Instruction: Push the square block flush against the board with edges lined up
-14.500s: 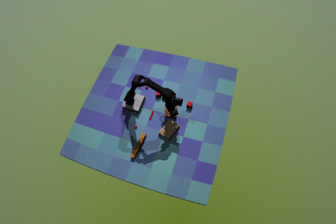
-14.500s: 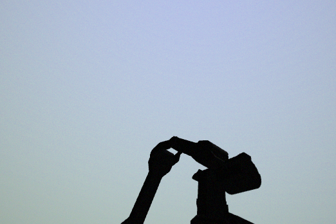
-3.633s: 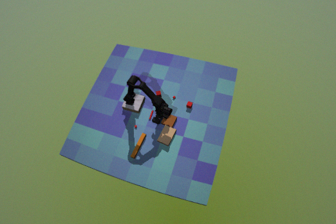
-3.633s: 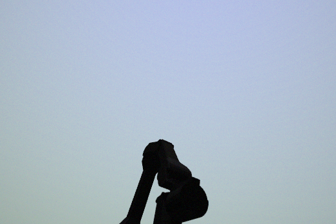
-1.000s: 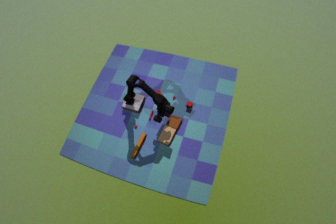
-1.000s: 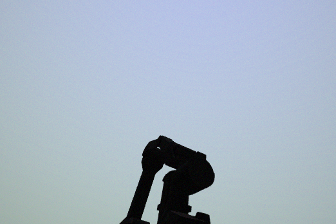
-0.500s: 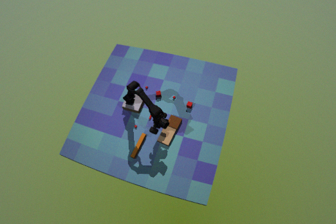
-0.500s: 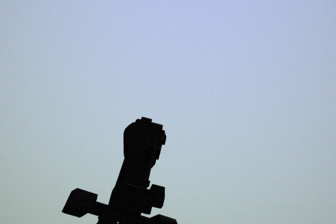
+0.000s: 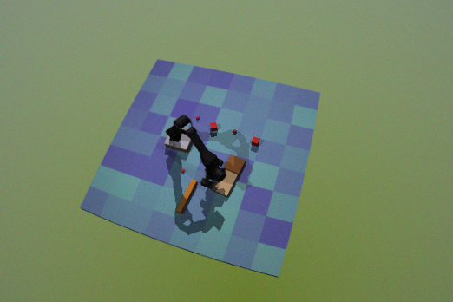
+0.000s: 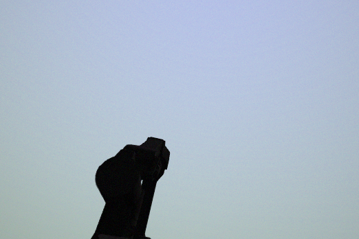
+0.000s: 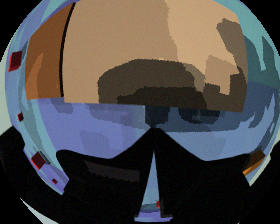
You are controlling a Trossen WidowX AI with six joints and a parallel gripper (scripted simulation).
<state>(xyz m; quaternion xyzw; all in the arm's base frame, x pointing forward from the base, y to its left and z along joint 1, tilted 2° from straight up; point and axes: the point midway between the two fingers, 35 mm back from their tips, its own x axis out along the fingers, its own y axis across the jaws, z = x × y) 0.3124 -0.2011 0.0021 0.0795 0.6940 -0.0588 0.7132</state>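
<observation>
Two parts, side by side: the brown square block [image 9: 235, 164] [image 11: 45, 75] lies at one end of the tan board [image 9: 226, 187] [image 11: 116, 40]; a dark seam hides whether they fully touch.
My jaws [image 9: 206, 182]: closed tip to tip, gripping nothing, near the board's long side.
Risk: an off-centre push from me could swivel the board, opening the seam or spoiling near-even edges.
Surfaces: flat, matt-looking, straight-edged; material uncertain.
Orange bar [image 9: 187, 196] [image 11: 254, 162]: slender, apart.
</observation>
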